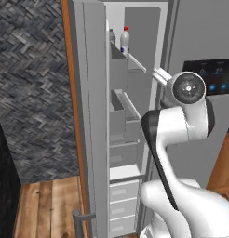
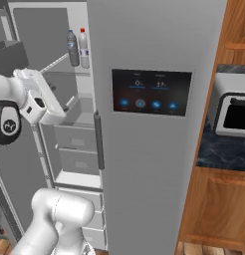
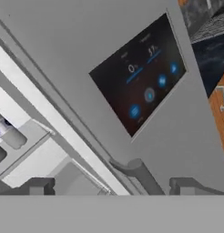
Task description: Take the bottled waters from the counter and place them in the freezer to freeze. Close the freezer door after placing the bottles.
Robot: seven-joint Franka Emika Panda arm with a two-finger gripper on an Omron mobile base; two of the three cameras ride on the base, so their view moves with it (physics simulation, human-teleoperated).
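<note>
**Both bottles stand on the upper freezer shelf; end effector released**

The freezer (image 1: 135, 93) is open, and I take it as the landmark for all places. Its door (image 1: 90, 116) is swung wide to the left side in the left base view, with bins on its inner face and a bar handle low at its edge.

Inside the freezer, on the upper shelf, the two bottled waters stand upright and just beside each other. The white bottle with the red cap (image 2: 84, 48) is to the right in the right base view, and the clear greyish bottle (image 2: 72, 48) is at its left. In the left base view the white bottle (image 1: 124, 41) is seen above a door bin. In the hand view both bottles appear at the left edge, blurred.

The end effector (image 3: 111, 186) is in front of the freezer, below the bottle shelf and apart from both bottles. Its fingers (image 3: 38, 186) stand wide apart, with nothing between them.

To the right of the freezer is the grey panel with the dark touchscreen (image 2: 152, 92). Further right is the counter (image 2: 224, 149), with a toaster oven (image 2: 234, 112) on it.
</note>
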